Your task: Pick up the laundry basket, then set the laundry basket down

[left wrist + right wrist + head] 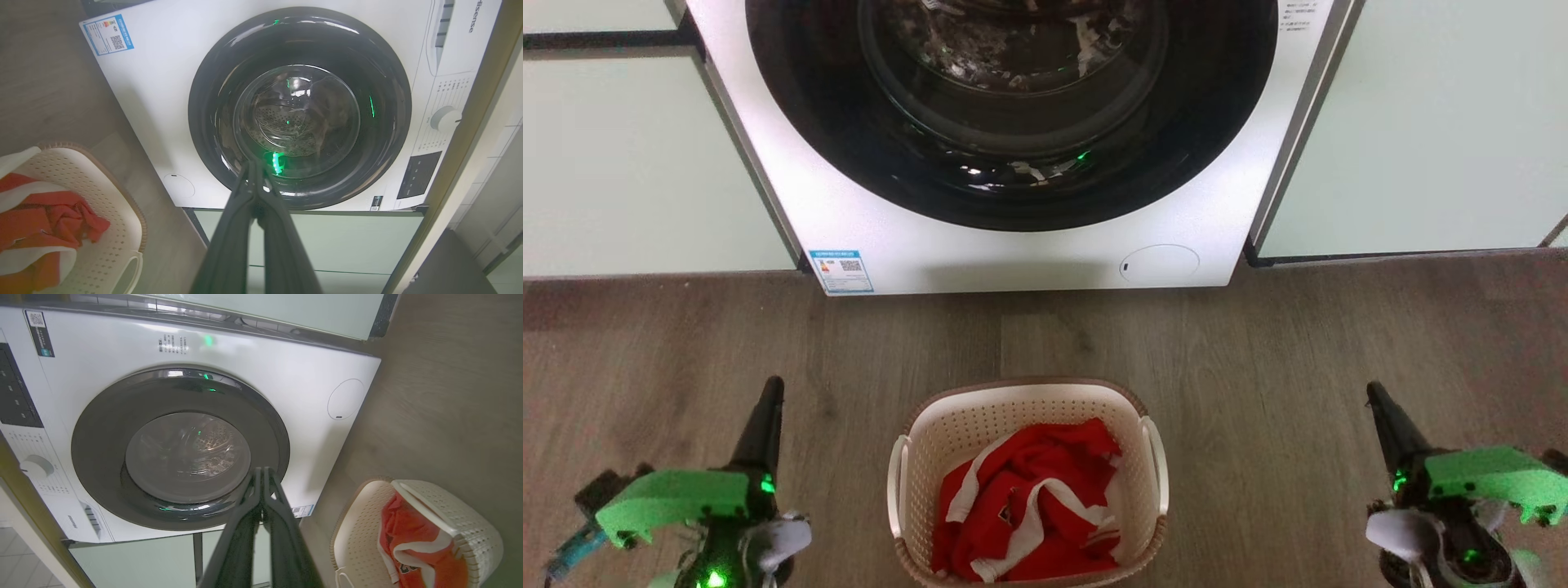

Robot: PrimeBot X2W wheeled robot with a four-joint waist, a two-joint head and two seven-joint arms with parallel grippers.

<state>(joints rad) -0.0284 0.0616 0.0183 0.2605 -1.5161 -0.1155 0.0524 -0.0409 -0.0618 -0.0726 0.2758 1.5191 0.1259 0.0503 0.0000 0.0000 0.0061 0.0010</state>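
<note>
Your left hand (770, 390) hovers left of the laundry basket (1013, 412), fingers (760, 433) pinched together, empty. The basket sits on the floor (1258, 367) between both hands, likely so each handle (896, 483) faces one. Your right hand (1377, 394) mirrors it, also pinched, empty.

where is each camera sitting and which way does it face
Head view: on the robot's head, facing forward and down at the laundry basket on the floor before the washing machine; left gripper lower left, right gripper lower right.
Left wrist view: on the left arm, looking along its shut fingers at the machine's door; basket at left edge.
Right wrist view: on the right arm, along its shut fingers at the door; basket lower right.
Shared: all three show the machine and the basket with red cloth.
</note>
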